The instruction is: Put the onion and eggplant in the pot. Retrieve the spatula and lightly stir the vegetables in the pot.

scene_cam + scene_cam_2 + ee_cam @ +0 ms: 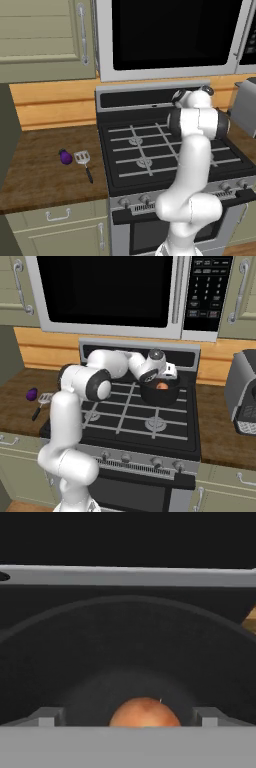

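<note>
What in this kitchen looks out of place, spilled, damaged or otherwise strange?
Nothing stands out. The onion lies inside the pot on the stove, under the open gripper. The eggplant and the spatula lie flat on the counter, close together; nothing looks spilled or broken.

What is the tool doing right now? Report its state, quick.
Tool: open, holding nothing; its fingertips stand wide on either side of the onion, which lies in the pot.
</note>
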Robot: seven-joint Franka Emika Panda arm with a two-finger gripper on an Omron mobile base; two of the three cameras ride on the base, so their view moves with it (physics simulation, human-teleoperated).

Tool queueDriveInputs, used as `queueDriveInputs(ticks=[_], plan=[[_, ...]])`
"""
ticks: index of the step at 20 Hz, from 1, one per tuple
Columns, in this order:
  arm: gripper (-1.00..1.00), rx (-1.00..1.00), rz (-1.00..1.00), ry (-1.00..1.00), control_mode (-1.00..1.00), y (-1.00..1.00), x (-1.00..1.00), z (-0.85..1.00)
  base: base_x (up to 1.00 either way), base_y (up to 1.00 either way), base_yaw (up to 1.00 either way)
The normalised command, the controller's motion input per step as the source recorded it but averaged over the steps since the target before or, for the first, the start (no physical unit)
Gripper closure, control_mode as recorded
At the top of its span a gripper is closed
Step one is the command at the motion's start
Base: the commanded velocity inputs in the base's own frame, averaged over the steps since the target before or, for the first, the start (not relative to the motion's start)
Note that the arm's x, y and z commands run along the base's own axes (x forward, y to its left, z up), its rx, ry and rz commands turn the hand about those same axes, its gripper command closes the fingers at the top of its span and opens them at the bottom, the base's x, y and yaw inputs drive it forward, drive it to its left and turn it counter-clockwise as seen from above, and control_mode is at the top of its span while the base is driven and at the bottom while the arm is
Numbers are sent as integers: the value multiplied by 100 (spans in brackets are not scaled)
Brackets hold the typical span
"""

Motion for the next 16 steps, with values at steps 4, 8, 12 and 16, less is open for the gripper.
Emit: queueDriveInputs(ticks=[4,8,12,16], plan=[[-100,4,0,-31,-100,0,-47,32,0,0,0],[-100,1,-1,-30,-100,-6,-90,68,0,0,0],[-100,0,-1,-9,-100,-2,-100,88,0,0,0],[-100,-4,0,0,-100,0,-100,91,0,0,0]])
